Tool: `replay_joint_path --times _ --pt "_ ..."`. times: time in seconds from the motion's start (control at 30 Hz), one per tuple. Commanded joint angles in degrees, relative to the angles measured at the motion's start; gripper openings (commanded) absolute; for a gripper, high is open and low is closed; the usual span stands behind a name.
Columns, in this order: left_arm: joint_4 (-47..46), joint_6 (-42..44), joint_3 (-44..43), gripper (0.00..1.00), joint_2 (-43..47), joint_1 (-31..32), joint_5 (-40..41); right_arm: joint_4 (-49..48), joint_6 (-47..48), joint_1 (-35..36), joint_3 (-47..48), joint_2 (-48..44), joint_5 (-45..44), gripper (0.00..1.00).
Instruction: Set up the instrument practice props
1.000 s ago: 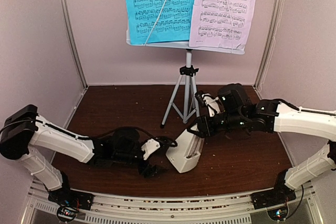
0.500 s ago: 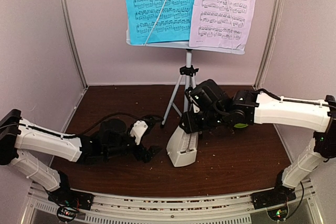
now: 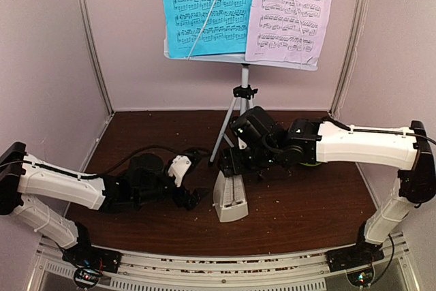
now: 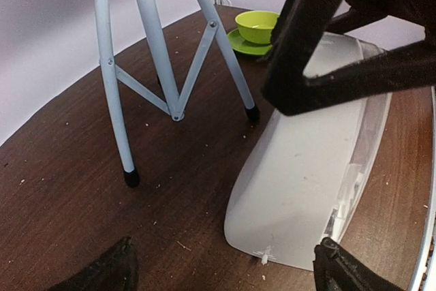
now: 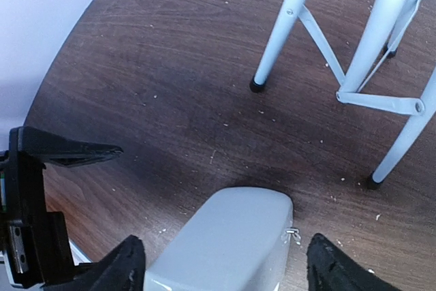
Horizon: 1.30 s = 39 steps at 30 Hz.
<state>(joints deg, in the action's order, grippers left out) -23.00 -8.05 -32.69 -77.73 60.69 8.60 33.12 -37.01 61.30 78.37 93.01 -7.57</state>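
The left gripper (image 3: 193, 197) hangs open just left of the metronome (image 3: 230, 199), which stands upright on the table (image 3: 306, 216) in front of the stand (image 3: 244, 93). The right gripper (image 3: 228, 163) straddles its top with jaws spread, seemingly unclamped, so it should rise straight up without brushing either side. I count one metronome, one three-legged stand, one cup (image 4: 257, 26) on one saucer (image 4: 238, 42), and two sheets on the desk (image 3: 231, 58): a cyan sheet (image 3: 204, 8) and a lilac sheet (image 3: 289, 8).

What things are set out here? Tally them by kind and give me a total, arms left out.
Music stand: 1
Music sheets: 2, a cyan sheet and a lilac sheet
Metronome: 1
Cup: 1
Saucer: 1
Total: 6
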Motion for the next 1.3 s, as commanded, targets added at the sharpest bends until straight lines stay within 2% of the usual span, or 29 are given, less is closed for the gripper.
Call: replay_joint_path --times 0.0,0.03,0.1,0.27,0.37,0.47,0.6,0.7,1.0,1.13,1.27 --pt "2.14 1.04 -3.29 0.92 2.91 -0.34 -3.07 -3.93 0.06 0.40 0.17 -2.31 -0.68 0.88" --pt "2.75 1.15 -3.64 0.93 3.19 -0.39 -3.69 -4.36 0.47 0.38 -0.14 -3.24 -0.61 0.94" --pt "3.76 1.18 -3.80 0.93 3.32 -0.39 -5.33 -5.42 1.69 -0.04 -1.39 -5.97 -0.34 0.99" --pt "4.46 -0.34 -2.45 0.93 3.08 -0.38 -7.12 -10.60 5.25 -4.10 -11.25 -15.83 6.29 0.98" --pt "5.79 -0.30 -2.11 0.90 2.01 -0.40 -8.84 -12.52 5.79 -7.79 -19.71 -20.77 10.14 0.91" --pt "5.98 0.38 -1.88 0.86 1.63 -0.76 -11.06 -14.07 5.54 -10.49 -27.72 -22.68 13.86 0.77" --pt "6.22 0.38 -2.82 0.86 1.23 -0.81 -12.51 -19.04 5.82 -10.52 -35.00 -18.89 15.93 0.57" --pt "5.86 -0.49 -3.26 0.86 1.25 -0.81 -12.16 -25.35 6.32 -9.96 -38.28 -15.92 17.07 0.49" --pt "6.87 -5.61 -5.05 0.86 2.55 -0.67 -10.85 -40.86 7.01 -8.47 -39.80 -7.08 19.18 0.36" --pt "8.99 -9.43 -6.47 0.87 4.22 -0.09 -6.93 -45.25 5.22 -7.09 -39.42 -3.74 20.55 0.29" --pt "11.56 -14.00 -8.69 0.89 5.66 0.58 -3.27 -49.06 3.11 -5.24 -39.55 -2.76 21.04 0.28"
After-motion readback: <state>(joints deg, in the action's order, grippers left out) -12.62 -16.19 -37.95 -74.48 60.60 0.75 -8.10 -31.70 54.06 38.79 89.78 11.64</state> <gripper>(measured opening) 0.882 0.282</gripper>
